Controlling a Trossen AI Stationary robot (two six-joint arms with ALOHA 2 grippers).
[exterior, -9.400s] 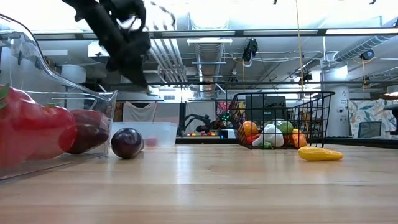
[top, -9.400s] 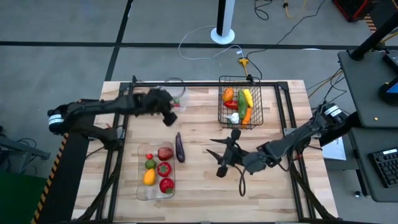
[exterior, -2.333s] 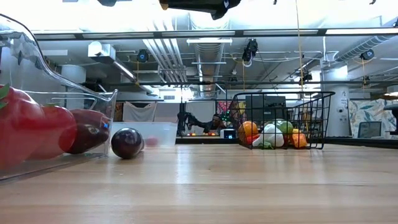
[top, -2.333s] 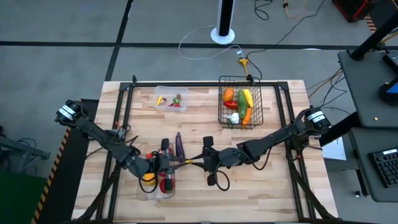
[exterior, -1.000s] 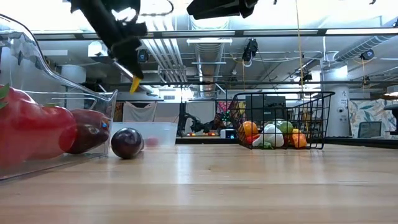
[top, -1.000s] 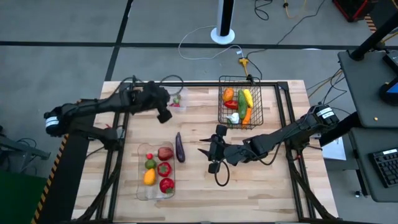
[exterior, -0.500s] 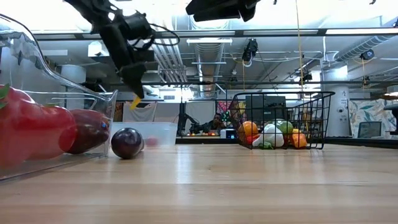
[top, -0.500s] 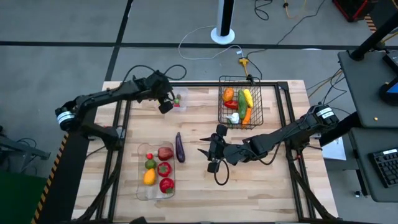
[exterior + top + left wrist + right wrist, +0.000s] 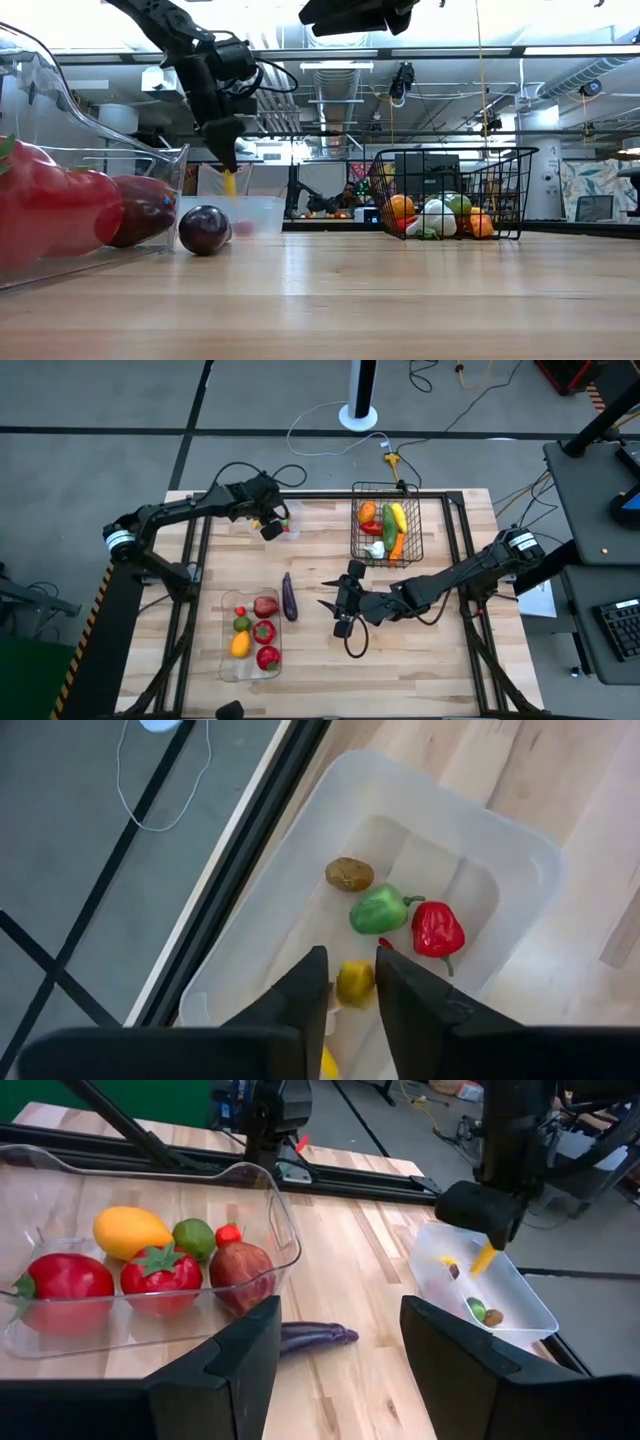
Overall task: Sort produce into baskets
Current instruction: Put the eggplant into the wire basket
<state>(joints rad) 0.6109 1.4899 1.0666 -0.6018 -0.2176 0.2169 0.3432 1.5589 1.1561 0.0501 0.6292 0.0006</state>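
My left gripper hangs over the small clear tub at the table's far left. Its fingers point steeply down and stand slightly apart. A small yellow piece of produce shows right at their tips. The tub holds a brown, a green and a red piece. My right gripper hovers open and empty above the table's middle, pointing left at the purple eggplant, which lies on its side on the wood. My left gripper has the yellow piece right below its fingertips, over the tub. The fingers come from above, slanting down. Whether they still touch it, I cannot tell.
The long clear tray at the near left holds red, green and yellow produce. The black wire basket at the far middle holds several more pieces. Bare wood lies between the eggplant and the basket. A dark frame rail runs along the table's far edge.
My left gripper has carried the yellow piece toward the table's far edge and to the left, sinking until it hangs just over the tub. The piece lay on the wood near the basket before.
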